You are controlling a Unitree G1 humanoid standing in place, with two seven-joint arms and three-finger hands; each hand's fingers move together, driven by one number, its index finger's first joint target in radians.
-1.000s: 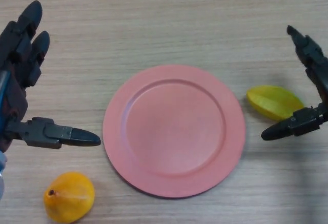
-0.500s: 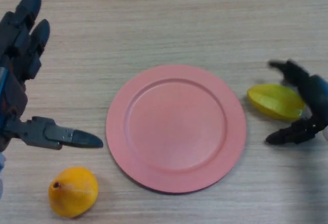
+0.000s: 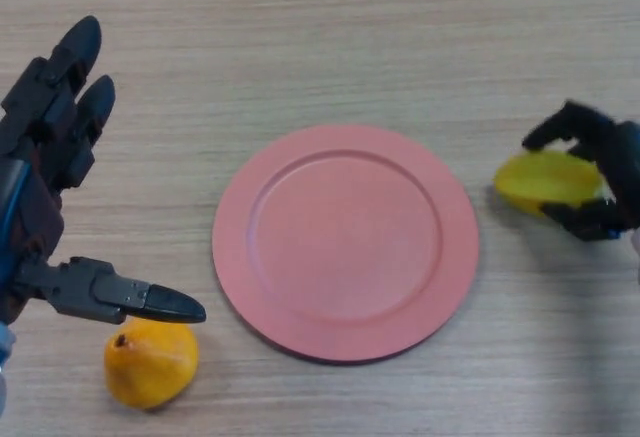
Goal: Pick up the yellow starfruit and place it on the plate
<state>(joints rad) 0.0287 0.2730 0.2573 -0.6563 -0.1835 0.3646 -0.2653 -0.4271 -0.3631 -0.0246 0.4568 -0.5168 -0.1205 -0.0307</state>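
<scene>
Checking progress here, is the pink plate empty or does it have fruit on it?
Empty. The plate shows only bare pink; the starfruit lies to its right.

From my remote station I count one pink plate [image 3: 345, 242] at centre, one yellow starfruit [image 3: 545, 180] at right, one orange fruit [image 3: 150, 365] at near left, and two black hands, left hand [image 3: 50, 192] and right hand [image 3: 605, 172].
</scene>
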